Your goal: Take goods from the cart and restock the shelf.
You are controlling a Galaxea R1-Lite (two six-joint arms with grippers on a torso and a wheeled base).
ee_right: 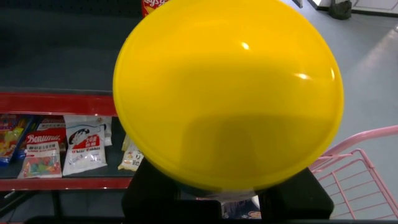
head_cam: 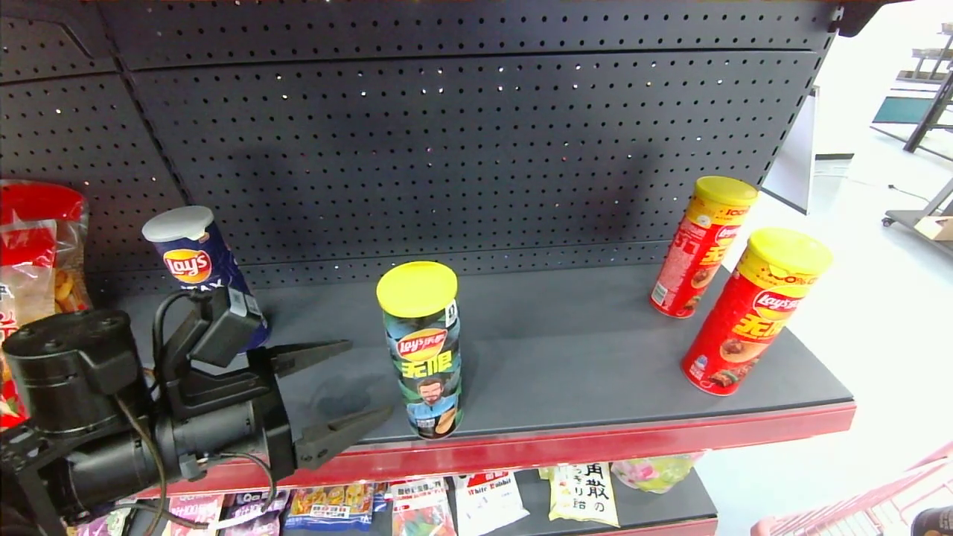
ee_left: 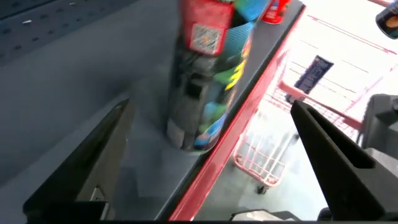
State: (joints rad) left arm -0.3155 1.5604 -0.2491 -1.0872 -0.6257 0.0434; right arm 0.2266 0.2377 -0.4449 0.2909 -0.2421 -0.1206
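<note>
A green-and-black chips can (head_cam: 424,357) with a yellow lid stands upright near the front edge of the dark shelf (head_cam: 581,350). My left gripper (head_cam: 370,377) is open just to its left, fingers spread level with the can's lower half and not touching it. In the left wrist view the same can (ee_left: 205,87) stands beyond the two open fingers (ee_left: 93,162). My right gripper (ee_right: 221,198) is shut on a can whose yellow lid (ee_right: 227,93) faces the camera and hides its body. The pink cart (ee_right: 367,168) lies below that can.
A blue can (head_cam: 197,257) leans at the back left behind my left arm. Two red cans (head_cam: 703,246) (head_cam: 752,313) stand at the shelf's right end. Snack bags (head_cam: 30,246) sit far left, packets (head_cam: 476,499) fill the lower shelf, and the cart rim (head_cam: 856,506) is at bottom right.
</note>
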